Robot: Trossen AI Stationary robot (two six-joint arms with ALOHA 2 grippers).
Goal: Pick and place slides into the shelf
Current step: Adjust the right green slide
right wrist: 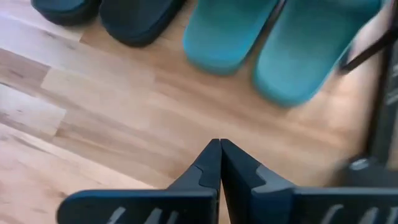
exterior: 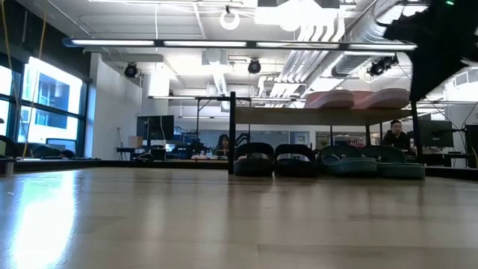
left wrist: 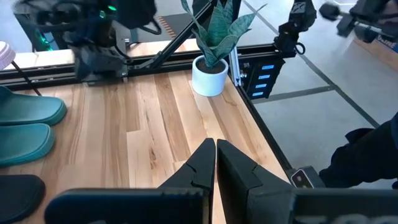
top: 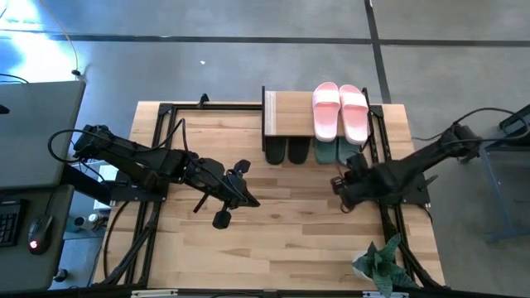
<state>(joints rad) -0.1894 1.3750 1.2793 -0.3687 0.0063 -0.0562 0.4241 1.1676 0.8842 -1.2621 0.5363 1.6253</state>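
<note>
Spanning the bench [top: 273, 248], both arms hover with each pincer pressed together and empty: left pincer [top: 246, 199] mid-bench, right pincer [top: 338, 182] just before the shelf [top: 288, 112]. Pink slides [top: 340, 112] lie on top, black slides [top: 286, 151] and green slides [top: 335, 151] underneath. A potted plant [top: 377, 265] stands at the near right corner.

Your left end effector [left wrist: 216, 163] hangs over the bench [left wrist: 149, 124] with its fingers pressed together. Ahead you see a potted plant [left wrist: 211, 59] by the bench edge; two green slides [left wrist: 25, 121] and a black slide [left wrist: 18, 196] lie off to one side.
</note>
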